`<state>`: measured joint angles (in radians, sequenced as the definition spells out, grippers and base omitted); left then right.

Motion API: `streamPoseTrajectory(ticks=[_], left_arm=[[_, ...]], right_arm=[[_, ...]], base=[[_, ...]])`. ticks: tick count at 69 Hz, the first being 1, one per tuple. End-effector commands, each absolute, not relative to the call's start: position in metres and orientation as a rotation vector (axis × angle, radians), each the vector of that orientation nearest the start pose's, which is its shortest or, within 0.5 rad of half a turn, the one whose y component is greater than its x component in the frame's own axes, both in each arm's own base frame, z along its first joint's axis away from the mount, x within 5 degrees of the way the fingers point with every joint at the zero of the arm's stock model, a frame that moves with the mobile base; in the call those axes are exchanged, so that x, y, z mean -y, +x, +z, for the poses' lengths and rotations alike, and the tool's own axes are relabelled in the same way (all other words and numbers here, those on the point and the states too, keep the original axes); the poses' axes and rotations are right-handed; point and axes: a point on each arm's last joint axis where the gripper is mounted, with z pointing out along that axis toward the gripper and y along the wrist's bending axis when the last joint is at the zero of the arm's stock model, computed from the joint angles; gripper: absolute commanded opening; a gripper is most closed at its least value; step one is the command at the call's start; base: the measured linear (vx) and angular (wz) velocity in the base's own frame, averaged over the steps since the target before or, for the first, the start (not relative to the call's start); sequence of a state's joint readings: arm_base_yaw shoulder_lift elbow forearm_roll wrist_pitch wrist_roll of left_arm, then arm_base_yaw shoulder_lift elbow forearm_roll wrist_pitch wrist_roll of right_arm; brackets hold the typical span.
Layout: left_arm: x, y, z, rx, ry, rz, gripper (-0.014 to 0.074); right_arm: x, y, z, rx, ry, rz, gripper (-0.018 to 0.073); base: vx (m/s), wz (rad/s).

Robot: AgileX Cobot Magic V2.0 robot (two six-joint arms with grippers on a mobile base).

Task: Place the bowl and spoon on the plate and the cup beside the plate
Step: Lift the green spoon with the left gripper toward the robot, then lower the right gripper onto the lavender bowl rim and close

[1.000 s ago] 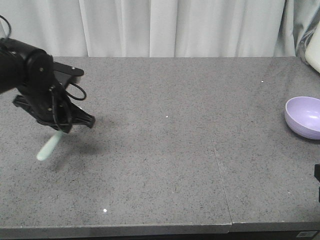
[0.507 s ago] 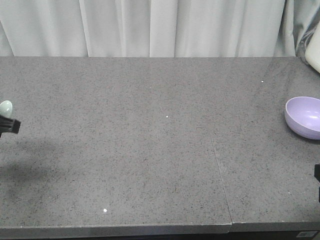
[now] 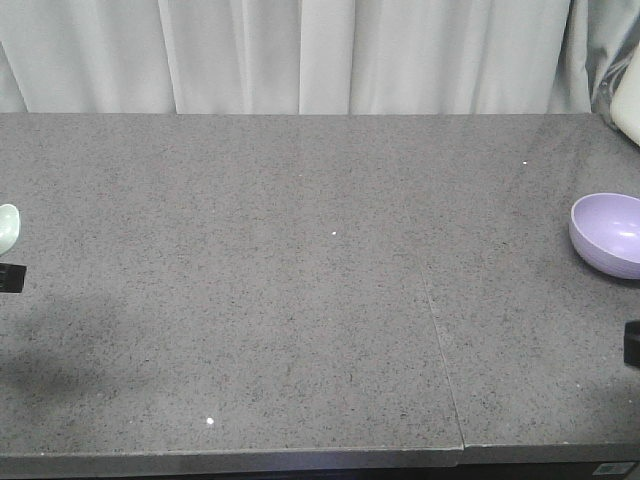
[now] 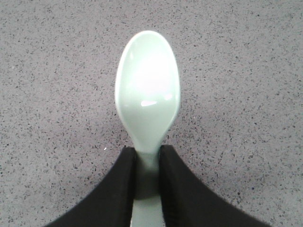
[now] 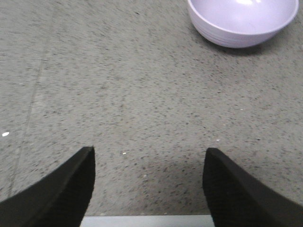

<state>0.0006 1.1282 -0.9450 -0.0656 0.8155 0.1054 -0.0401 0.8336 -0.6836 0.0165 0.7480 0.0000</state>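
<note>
The spoon (image 4: 147,90) is held by its handle in the left gripper (image 4: 147,161). The 2 black fingers (image 4: 120,184) are clamped on the narrow neck just behind the scoop. The oval scoop juts straight out past the fingertips, its hollow side facing the wrist camera and catching a bright glare. The rest of the handle runs back between the fingers and out of view.

In the front view only the scoop shows, at the far left edge of the picture, with a black bit of the gripper just below it. A soft shadow lies on the table (image 3: 330,300) nearby.

The bowl (image 3: 608,233) sits upright on the table at the far right, well apart from the spoon. The right gripper (image 5: 149,156) hangs over the front edge of the table with its fingers spread wide and only bare surface between them. The bowl lies ahead of it, beyond the right-hand finger, not touching.

A seam crosses the grey speckled tabletop, and pale curtains (image 3: 300,50) hang behind.
</note>
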Motion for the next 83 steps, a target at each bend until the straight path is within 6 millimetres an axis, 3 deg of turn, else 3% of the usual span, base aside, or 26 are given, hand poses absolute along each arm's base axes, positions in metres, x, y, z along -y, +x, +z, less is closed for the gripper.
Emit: streamPoseTrajectory(ticks=[1, 14, 32, 54, 83], left_arm=[[0.005, 0.222, 0.336, -2.382, 0.082, -0.043, 0.0055], [0.005, 0.222, 0.336, -2.382, 0.082, -0.043, 0.0055], [0.005, 0.222, 0.336, -2.382, 0.082, -0.043, 0.0055], [0.005, 0.222, 0.336, -2.382, 0.082, -0.043, 0.0055], [0.005, 0.222, 0.336, -2.381, 0.082, -0.043, 0.0055]], right_arm=[[0.013, 0.176, 0.319, -2.331, 0.102, -0.077, 0.0484], [0.027, 0.214, 0.336, -2.370, 0.200, -0.160, 0.0484], [0.086, 0.249, 0.346, -2.419, 0.401, -0.141, 0.0484], [0.152, 0.291, 0.328, -2.434, 0.523, 0.049, 0.0484], [0.183, 0.356, 0.285, -2.596, 0.452, 0.149, 0.0426]], base=[[0.00, 0.00], [0.00, 0.00], [0.00, 0.00], [0.00, 0.00], [0.00, 0.00]])
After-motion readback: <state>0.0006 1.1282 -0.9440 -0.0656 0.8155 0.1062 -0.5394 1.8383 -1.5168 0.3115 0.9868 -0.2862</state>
